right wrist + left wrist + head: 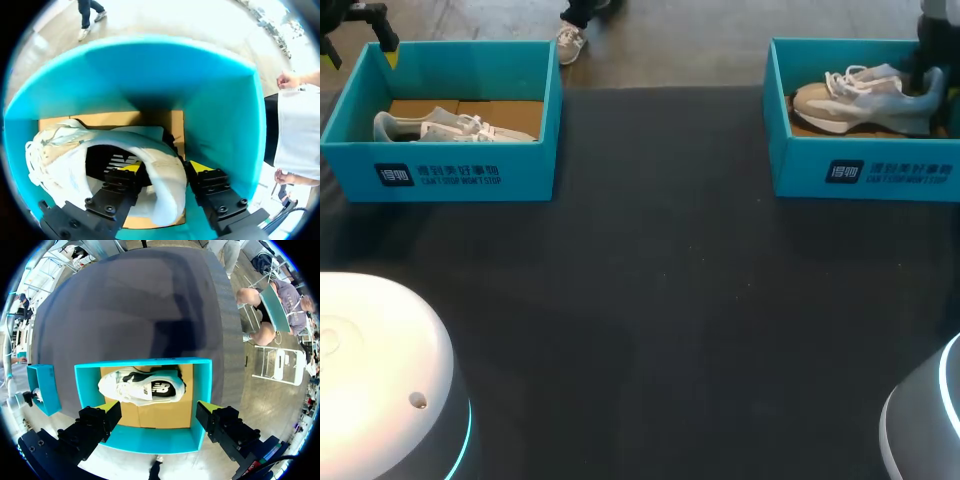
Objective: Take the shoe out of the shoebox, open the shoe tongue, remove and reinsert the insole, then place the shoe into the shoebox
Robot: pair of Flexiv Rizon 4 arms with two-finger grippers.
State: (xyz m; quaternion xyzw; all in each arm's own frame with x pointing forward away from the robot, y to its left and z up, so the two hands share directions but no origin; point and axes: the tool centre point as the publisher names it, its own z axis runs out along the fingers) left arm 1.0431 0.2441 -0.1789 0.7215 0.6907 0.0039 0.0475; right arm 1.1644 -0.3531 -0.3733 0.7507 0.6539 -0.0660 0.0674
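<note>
Starting at the left, the left gripper [159,421] hangs above the left box [460,170], its two fingers wide apart with nothing between them. In this teal box the left shoe [450,127] stands on its sole on the brown cardboard floor; it is a white and pale grey sneaker with a dark opening. Both boxes stand well apart at the far side of the dark table [640,300]. In the right box [865,170], also teal, the right shoe [860,100] stands on its thick white sole, beige and grey-blue with white laces, with its toe toward the left box and its heel at the outer end. The right gripper [165,170] is closed on this heel: one finger is inside the shoe's opening, the other is outside behind the heel, and both press the heel wall. I count two boxes, two shoes, one in each box, and two grippers.
</note>
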